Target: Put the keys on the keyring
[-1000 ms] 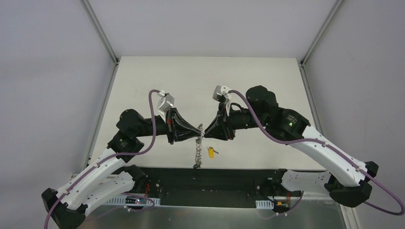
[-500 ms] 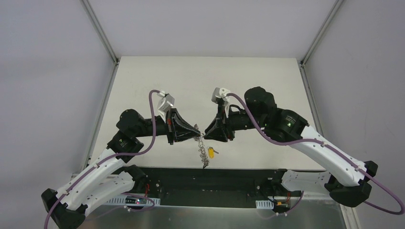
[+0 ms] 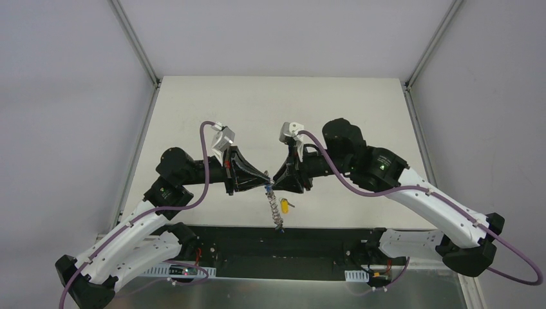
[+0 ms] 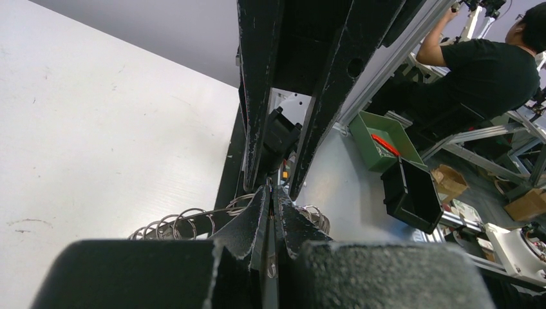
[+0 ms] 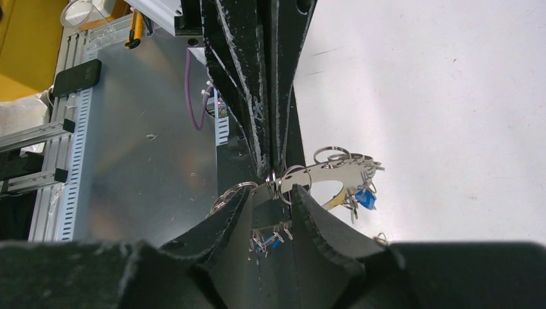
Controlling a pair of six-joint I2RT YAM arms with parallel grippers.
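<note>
Both arms reach inward and meet tip to tip over the near middle of the counter (image 3: pixel 277 109).

Left tool (image 3: pixel 264 185): fingers drawn almost fully together. The left wrist view shows a thin strip of metal pinched between the tips, with wire loops of the keyring (image 3: pixel 276 209) fanning out to either side. It has hold of the keyring.

Right tool (image 3: pixel 273 184): fingers a narrow gap apart, tips right against the left tool's tips. The right wrist view shows a loop and a flat grey piece sitting in that gap. Whether the fingers actually clamp them cannot be told.

Keyring: held up between the two tools, the rest hanging as a strand toward the near edge of the counter.

Blue key (image 5: pixel 365 198): seen from the right wrist among the loops beside a flat metal plate of the keyring, just right of the tool's tips.

Yellow key (image 3: pixel 284 206): just right of the hanging strand, near the counter's near edge. Contact with the strand cannot be confirmed.
</note>
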